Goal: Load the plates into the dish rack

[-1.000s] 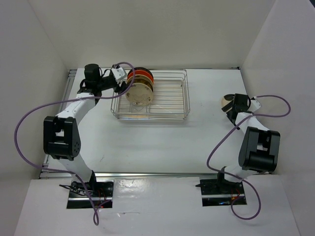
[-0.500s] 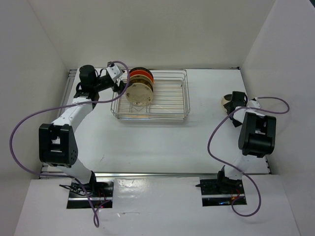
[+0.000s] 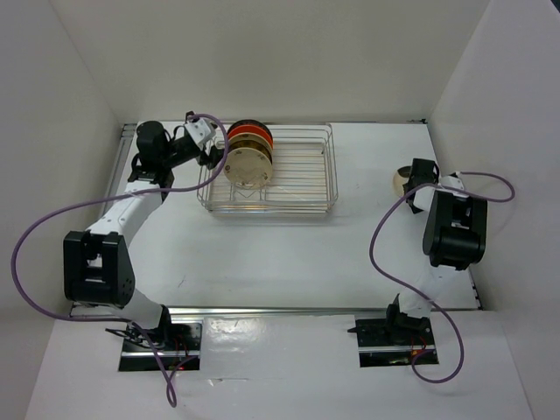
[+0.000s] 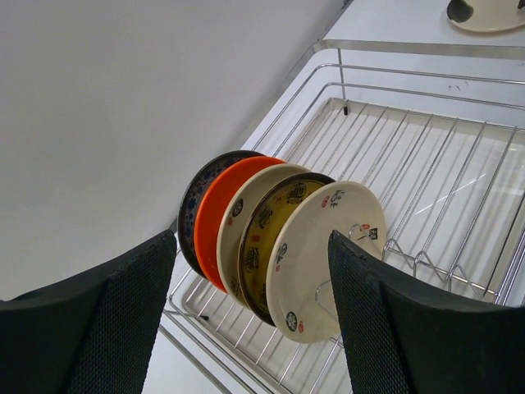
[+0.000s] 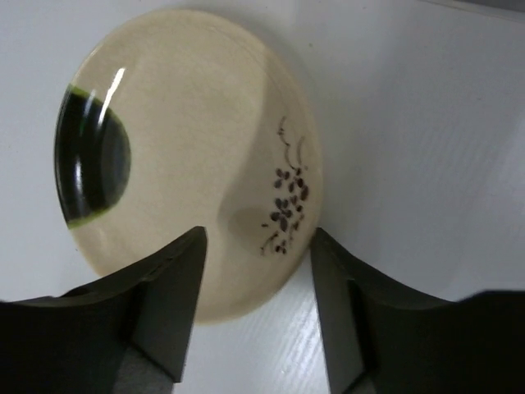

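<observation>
The dish rack (image 3: 303, 178) stands at the back middle of the table. Several plates (image 3: 248, 158) stand upright at its left end. In the left wrist view they are, from the back, dark teal (image 4: 192, 210), orange (image 4: 214, 222), cream (image 4: 243, 215), yellow-gold (image 4: 269, 245) and cream (image 4: 328, 250), on the rack's wires (image 4: 426, 164). My left gripper (image 3: 210, 149) is open and empty just left of them, not touching (image 4: 253, 240). A cream plate (image 3: 401, 181) with a dark patch lies flat at the right (image 5: 189, 156). My right gripper (image 3: 413, 180) is open, its fingers straddling that plate's near rim (image 5: 258, 238).
White walls close in the table on the left, back and right. The right half of the rack holds no plates. The cream plate on the table also shows far off in the left wrist view (image 4: 488, 12).
My left gripper has risen a little, still beside the standing plates. My right arm's elbow has swung toward the back while its gripper stays at the cream plate.
</observation>
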